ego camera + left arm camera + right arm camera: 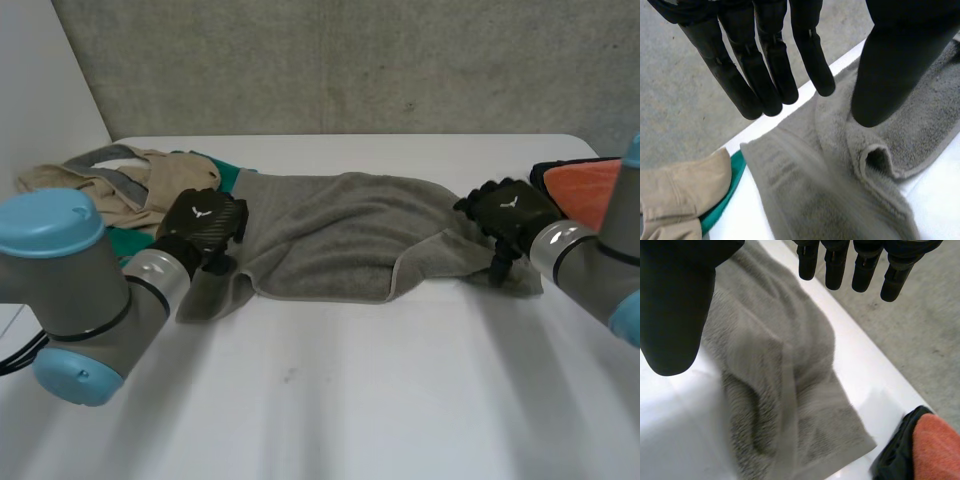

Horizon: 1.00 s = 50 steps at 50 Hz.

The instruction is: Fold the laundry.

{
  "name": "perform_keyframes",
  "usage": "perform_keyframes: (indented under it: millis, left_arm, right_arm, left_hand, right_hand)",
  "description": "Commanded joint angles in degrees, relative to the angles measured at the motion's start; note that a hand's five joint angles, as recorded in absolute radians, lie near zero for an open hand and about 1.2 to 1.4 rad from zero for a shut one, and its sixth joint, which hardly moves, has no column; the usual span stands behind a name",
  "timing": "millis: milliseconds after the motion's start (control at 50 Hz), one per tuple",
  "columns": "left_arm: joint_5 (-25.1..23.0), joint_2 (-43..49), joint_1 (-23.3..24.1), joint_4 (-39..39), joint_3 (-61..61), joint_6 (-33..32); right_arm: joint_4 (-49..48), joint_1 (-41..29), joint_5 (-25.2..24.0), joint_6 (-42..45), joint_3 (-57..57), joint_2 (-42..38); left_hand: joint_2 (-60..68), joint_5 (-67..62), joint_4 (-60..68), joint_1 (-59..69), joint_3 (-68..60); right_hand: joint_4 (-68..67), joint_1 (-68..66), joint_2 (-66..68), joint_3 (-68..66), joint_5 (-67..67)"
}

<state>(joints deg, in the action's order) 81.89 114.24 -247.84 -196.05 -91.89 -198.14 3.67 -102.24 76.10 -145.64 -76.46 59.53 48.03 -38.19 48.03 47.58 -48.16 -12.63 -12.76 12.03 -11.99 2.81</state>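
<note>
Across mid-frame, grey towel [340,235] lies spread; left robot hand [205,222] over its left end, right robot hand [512,212] over its right, both unclenched, gripping nothing.

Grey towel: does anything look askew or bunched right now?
Yes. The grey towel is not flat: its end by the left hand curls into a roll, its end by the right hand is bunched, and its near edge runs crooked. Both hands are open.

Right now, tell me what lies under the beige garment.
A green cloth pokes out from under the beige garment, beside the grey towel. How far it runs beneath, and anything else there, is covered.
</note>
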Motion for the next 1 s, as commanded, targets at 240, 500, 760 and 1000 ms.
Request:
perform_keyframes:
  millis: [240, 500, 760, 1000]
  left_arm:
    - [-3.49, 8.36, -3.00, 13.06, 8.57, 4.25]
    - [-0.33, 16.71, -0.98, 19.22, 18.94, 6.89]
    - [8.89, 18.75, 2.36, 21.33, 24.66, 2.76]
    - [6.54, -1.88, 0.08, 21.41, 18.69, -6.99]
  right_arm:
    - [16.09, -0.32, -18.70, -1.67, 23.01, -10.21]
    - [23.40, -4.89, -17.30, 12.30, 36.29, -24.63]
    - [22.17, -5.69, -11.59, 14.42, 39.81, -26.06]
    - [23.21, -0.16, -8.24, 4.82, 19.35, 2.14]
  left_hand:
    - [-19.31, 19.48, -19.31, -18.86, 19.44]
    - [-17.81, 17.97, -17.80, -17.35, 17.94]
    - [31.97, -31.81, 31.97, 32.42, -31.84]
    - [31.97, -31.81, 31.97, 32.42, -31.84]
  right_hand:
    - [-16.54, -16.41, 17.13, -17.17, 16.36]
    - [-17.56, -17.43, 18.15, -18.19, 17.38]
    - [-67.37, -67.24, 67.97, -68.01, 67.19]
    - [-67.37, -67.24, 67.97, -68.01, 67.19]
